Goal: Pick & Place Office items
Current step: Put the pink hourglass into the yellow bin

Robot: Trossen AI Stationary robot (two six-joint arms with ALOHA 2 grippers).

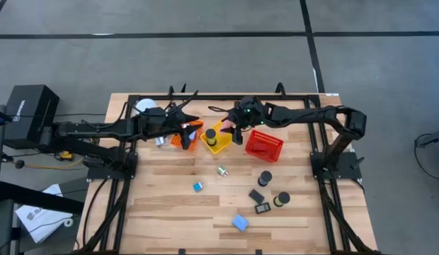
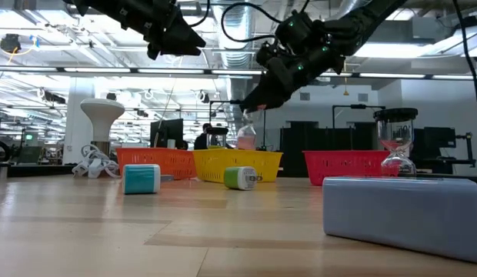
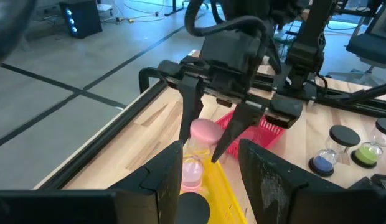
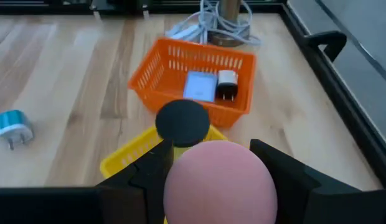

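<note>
Your right gripper (image 3: 205, 146) is clamped on one pink-capped hourglass (image 3: 197, 155), holding it upright just over the yellow basket (image 1: 218, 139); in the right wrist view the pink cap (image 4: 220, 178) sits between the two dark fingers, and in the low view the hourglass (image 2: 245, 132) hangs below the gripper above the basket's rim. One black-capped cylinder (image 4: 183, 121) already stands inside that yellow basket. You have three mesh baskets in a row along the far side of the table: the orange basket (image 1: 185, 139) on the left, the yellow one in the middle, the red basket (image 1: 264, 144) on the right. The orange one holds two items you can count from the right wrist view, a light-blue block (image 4: 200, 85) and a small black-and-white plug (image 4: 227, 83). Out on the open table (image 1: 170, 205) you have a small green-and-white piece (image 1: 222, 171), two light-blue blocks (image 1: 197, 187) (image 1: 239, 223), two black flat rectangles (image 1: 256, 195) (image 1: 262, 208), and two black-topped cylinders (image 1: 265, 177) (image 1: 282, 199), all apart from one another. Your left gripper (image 1: 188, 127) hovers over the orange basket beside the right one, its fingers spread and holding nothing. A white round globe (image 1: 145, 108) and a tangle of white cable (image 4: 211, 25) lie at the far left corner.
</note>
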